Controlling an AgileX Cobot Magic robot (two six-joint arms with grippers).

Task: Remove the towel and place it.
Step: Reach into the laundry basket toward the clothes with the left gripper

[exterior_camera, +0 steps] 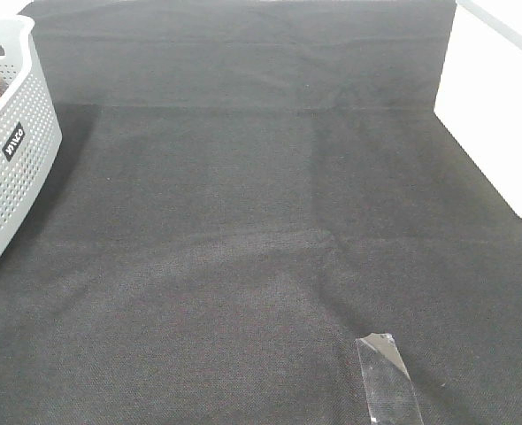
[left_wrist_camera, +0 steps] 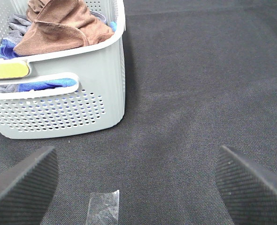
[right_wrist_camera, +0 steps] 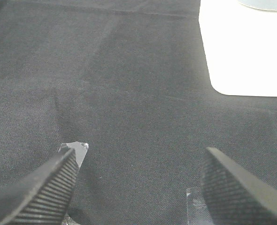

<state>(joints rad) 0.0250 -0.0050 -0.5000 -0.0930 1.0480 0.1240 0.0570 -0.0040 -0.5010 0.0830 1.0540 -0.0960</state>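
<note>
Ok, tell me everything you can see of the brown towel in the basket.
The brown towel is soft, fuzzy cloth with a stitched hem, crumpled in a heap atop the pile in the grey perforated basket. It rises above the rim, rests on a blue cloth and a grey cloth, and seems to touch the rim. No tag shows.
</note>
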